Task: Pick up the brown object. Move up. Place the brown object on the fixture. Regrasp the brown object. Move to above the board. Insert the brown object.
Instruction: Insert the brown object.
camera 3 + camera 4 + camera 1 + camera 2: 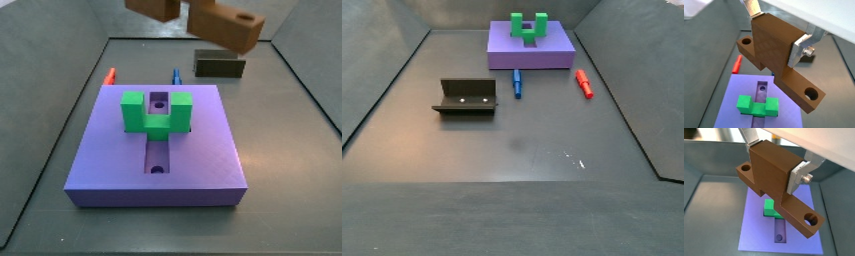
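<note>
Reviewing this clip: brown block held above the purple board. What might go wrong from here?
The gripper holds the brown object high over the board, clamped only at its head, so the long stem could pivot in the fingers. Its stem also looks angled across the groove; lowered uncorrected, it may hit the green block and jam.

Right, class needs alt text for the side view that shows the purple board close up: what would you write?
A large purple board fills the middle of a grey floor, with a green U-shaped block standing over its central groove. Above its far end hangs the brown object, cut off by the frame's edge; the gripper is out of this view. Behind sit the dark fixture, a red stick and a blue stick.
</note>
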Robot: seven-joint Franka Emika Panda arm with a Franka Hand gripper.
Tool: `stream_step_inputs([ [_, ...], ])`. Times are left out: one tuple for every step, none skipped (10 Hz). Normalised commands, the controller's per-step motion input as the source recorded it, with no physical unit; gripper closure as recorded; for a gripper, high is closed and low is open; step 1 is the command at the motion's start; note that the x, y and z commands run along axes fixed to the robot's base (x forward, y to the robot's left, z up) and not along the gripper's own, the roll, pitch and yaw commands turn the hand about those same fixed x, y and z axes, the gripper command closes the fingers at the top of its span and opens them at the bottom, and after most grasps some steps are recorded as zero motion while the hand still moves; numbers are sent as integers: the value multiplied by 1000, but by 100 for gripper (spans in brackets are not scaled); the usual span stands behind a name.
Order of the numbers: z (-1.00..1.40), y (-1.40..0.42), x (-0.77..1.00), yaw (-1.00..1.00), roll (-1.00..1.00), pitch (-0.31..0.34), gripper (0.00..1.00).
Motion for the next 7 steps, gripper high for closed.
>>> stream_step_inputs([
  [-354, -31, 0, -971, -83, -133, 100],
  [-337, -31, -6, -1000, -96, -164, 100],
  [-329, -34, -11, -1000, -100, -171, 100],
  [-326, -49, -6, -977, -103, -121, 100],
  [-323, -74, 0, -969, -57, -49, 100],
  [-291, -97, 0, -1000, -10, -14, 100],
  [-229, -169, 9, -934, 0, 0, 100],
])
